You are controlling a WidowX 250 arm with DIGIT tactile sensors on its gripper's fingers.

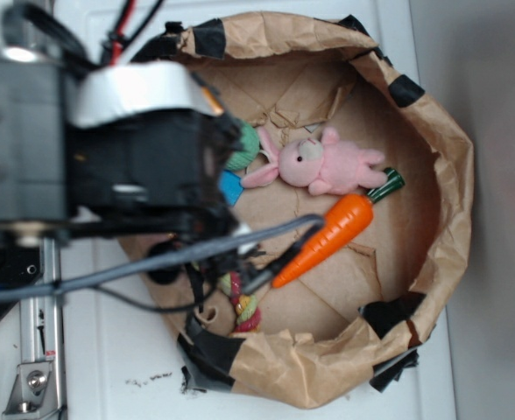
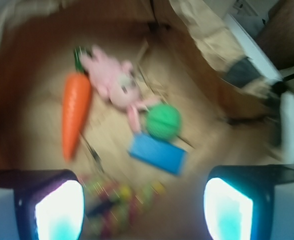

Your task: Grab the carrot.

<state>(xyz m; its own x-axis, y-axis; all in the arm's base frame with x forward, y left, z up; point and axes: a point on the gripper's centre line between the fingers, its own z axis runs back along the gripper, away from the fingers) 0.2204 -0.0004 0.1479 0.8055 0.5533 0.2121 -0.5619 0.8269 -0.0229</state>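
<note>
Carrot point(image 2: 76, 111) beyond spread pincer point(image 2: 144, 202)

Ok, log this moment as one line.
claw: open, empty, above bag | carrot: on bag floor beside pink bunny, untouched | phase: approach | grasp: not yet

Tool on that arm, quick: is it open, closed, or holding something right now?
Tool: open, its two fingers spread wide and nothing between them; the carrot lies untouched in the paper bag.
</note>
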